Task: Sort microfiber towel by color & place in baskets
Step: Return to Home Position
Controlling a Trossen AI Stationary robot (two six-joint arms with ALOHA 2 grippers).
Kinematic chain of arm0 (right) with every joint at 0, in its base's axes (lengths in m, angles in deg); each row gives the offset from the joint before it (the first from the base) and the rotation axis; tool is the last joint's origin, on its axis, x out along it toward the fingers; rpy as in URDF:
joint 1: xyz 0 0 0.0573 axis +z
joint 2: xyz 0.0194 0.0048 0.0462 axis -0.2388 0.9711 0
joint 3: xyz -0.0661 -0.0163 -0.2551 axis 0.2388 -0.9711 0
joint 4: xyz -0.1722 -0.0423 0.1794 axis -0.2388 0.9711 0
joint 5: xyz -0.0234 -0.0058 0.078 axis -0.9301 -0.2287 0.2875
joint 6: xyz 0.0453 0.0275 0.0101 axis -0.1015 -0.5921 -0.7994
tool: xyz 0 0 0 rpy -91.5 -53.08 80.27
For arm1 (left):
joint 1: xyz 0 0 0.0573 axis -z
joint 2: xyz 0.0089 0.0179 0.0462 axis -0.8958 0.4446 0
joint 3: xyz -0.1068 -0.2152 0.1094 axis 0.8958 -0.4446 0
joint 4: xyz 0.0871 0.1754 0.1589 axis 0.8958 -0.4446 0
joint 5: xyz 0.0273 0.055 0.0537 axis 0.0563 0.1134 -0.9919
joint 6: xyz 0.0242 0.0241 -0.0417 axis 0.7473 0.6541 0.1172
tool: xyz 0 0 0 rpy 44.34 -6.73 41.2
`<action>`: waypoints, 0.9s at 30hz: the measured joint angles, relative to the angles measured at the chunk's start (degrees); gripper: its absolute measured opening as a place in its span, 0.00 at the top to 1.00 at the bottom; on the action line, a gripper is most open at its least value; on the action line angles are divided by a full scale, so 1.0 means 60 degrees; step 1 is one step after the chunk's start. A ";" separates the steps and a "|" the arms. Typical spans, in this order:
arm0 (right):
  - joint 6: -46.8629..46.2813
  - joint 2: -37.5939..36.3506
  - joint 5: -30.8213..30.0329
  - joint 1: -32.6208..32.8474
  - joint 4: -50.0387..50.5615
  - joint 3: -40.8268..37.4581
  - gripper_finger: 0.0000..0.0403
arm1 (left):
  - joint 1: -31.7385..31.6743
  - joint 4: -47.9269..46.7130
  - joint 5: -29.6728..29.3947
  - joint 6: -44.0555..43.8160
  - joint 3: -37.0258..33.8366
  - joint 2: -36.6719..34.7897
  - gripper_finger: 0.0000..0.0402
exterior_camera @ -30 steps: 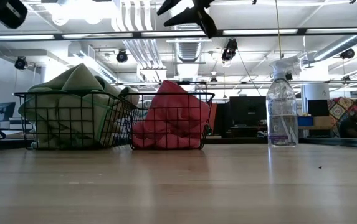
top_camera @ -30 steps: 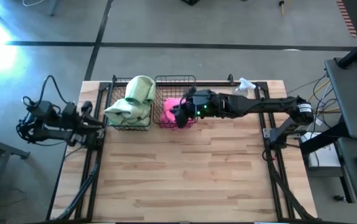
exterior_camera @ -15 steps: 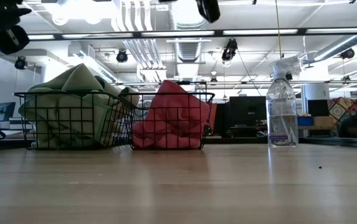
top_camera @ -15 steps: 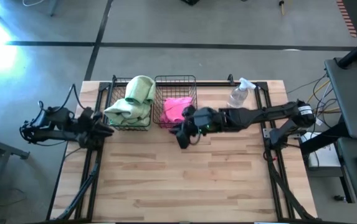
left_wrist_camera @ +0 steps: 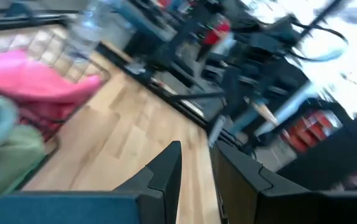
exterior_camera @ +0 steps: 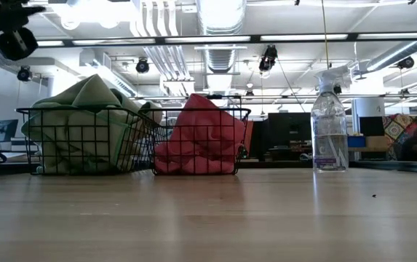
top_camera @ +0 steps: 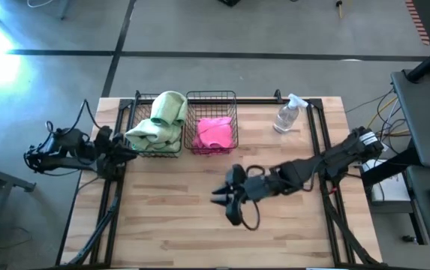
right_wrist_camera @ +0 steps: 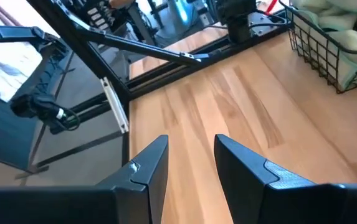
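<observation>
"Two grippers, seen from above: what room have they?"

"Plenty. My right gripper (top_camera: 224,202) hangs over bare boards mid-table (top_camera: 199,240), fingers spread, nothing in them. It is well apart from both baskets, which stand side by side at the far edge. My left gripper (top_camera: 123,152) sits at the left table edge, just beside the left basket (top_camera: 135,135)."

"Towels?"

"Green towels (top_camera: 158,120) are heaped in the left basket, spilling over its rim. Pink towels (top_camera: 215,133) are in the right basket (top_camera: 211,94). The spray bottle (top_camera: 287,114) stands near the far right corner."

"Low view?"

"The front of the table is open. Green towels (exterior_camera: 84,120) rise above the wire, and pink towels (exterior_camera: 201,131) peak over theirs. The spray bottle (exterior_camera: 330,124) stands upright, well apart from the baskets."

"Wrist views?"

"Left gripper (left_wrist_camera: 198,149): narrowly parted, empty, with pink towels (left_wrist_camera: 35,78) and green towels (left_wrist_camera: 7,149) near. Right gripper (right_wrist_camera: 190,143): parted, empty, with open wood ahead. The left basket (right_wrist_camera: 318,46) is farther off."
</observation>
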 joint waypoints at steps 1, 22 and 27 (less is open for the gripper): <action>0.0034 0.0000 -0.0176 0.0094 -0.0199 -0.0173 0.69 | 0.0006 0.0077 0.0272 0.0284 0.0000 -0.0001 0.80; 0.1128 -0.0503 0.0590 0.0208 -0.8270 -0.4995 0.69 | 0.0007 0.4268 0.3424 0.2805 -0.2006 -0.0295 0.80; 0.1354 -0.1069 0.0572 0.0204 -0.8316 -0.5556 0.69 | 0.0004 0.5587 0.3570 0.2564 -0.2856 -0.0295 0.80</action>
